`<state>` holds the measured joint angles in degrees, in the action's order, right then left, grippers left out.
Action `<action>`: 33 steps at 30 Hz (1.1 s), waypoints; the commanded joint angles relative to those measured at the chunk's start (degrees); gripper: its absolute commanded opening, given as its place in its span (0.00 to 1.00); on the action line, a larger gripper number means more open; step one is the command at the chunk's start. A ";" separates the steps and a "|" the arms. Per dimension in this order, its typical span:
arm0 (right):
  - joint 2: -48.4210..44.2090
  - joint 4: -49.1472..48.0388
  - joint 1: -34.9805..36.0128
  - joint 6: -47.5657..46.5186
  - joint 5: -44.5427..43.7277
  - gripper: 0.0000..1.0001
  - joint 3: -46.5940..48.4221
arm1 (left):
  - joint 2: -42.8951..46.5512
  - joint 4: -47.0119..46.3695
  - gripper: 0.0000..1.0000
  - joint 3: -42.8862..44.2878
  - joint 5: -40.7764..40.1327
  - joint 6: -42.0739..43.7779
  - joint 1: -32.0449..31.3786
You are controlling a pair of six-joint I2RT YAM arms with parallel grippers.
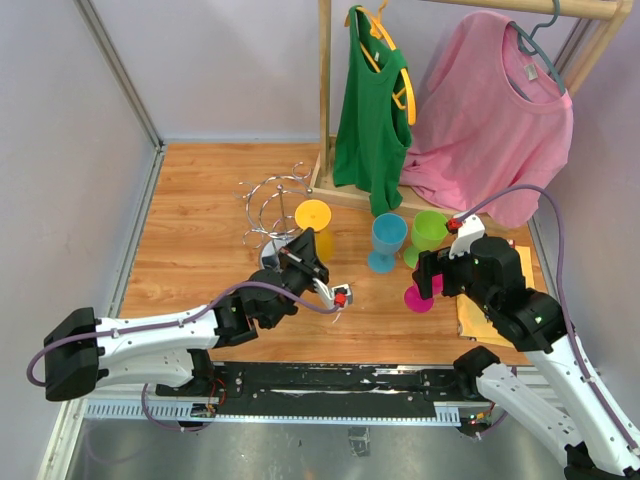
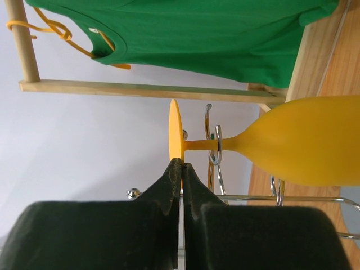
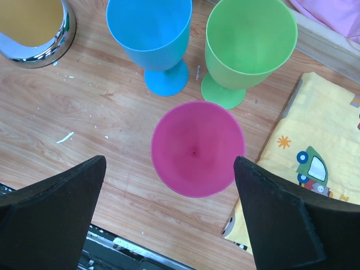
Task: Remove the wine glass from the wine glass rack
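Observation:
A yellow wine glass (image 1: 313, 217) hangs upside down on the silver wire rack (image 1: 268, 205), its round foot on top. In the left wrist view its stem (image 2: 199, 144) lies in a curled loop arm of the rack (image 2: 217, 147) and its bowl (image 2: 304, 147) is to the right. My left gripper (image 2: 180, 163) is shut on the rim of the glass's foot (image 2: 175, 129); it also shows in the top view (image 1: 308, 247). My right gripper (image 3: 169, 163) is open and empty, above a pink glass (image 3: 197, 147) standing on the table.
A blue glass (image 3: 151, 34) and a green glass (image 3: 250, 39) stand behind the pink one. The rack's chrome base (image 3: 53, 50) is to their left. A yellow printed cloth (image 3: 320, 146) lies right. A wooden clothes rack with a green top (image 1: 372, 110) and pink shirt (image 1: 490, 120) stands behind.

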<state>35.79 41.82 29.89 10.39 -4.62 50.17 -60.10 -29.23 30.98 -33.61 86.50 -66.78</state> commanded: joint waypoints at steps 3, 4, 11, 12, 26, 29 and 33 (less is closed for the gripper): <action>-0.57 -0.29 -0.47 -0.81 -1.35 0.98 -0.25 | 0.50 2.50 0.00 2.55 0.36 -1.32 -2.40; -0.63 -0.19 -0.47 -0.81 -1.35 0.98 -0.25 | 0.24 2.59 0.00 2.53 0.49 -1.45 -2.64; -0.74 0.72 -0.45 -1.16 -1.87 0.98 0.01 | -2.22 2.60 0.00 3.94 1.32 -2.45 -3.05; -0.82 0.77 -0.45 -1.16 -1.90 0.98 -0.01 | -2.39 2.60 0.00 4.04 1.54 -2.37 -3.14; -1.21 0.72 -0.46 -0.97 -1.71 0.98 -0.32 | -5.57 2.36 0.00 6.20 3.01 -1.98 -4.38; -1.32 0.72 -0.46 -0.91 -1.71 0.98 -0.33 | -5.98 2.34 0.00 6.57 3.14 -1.77 -4.62; -1.40 0.74 -0.50 -0.84 -1.79 0.98 -0.20 | -6.47 2.39 0.00 7.52 3.24 -1.48 -5.06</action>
<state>35.03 42.06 29.89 10.04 -5.58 50.17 -66.08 -25.10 35.90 -30.98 84.99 -70.91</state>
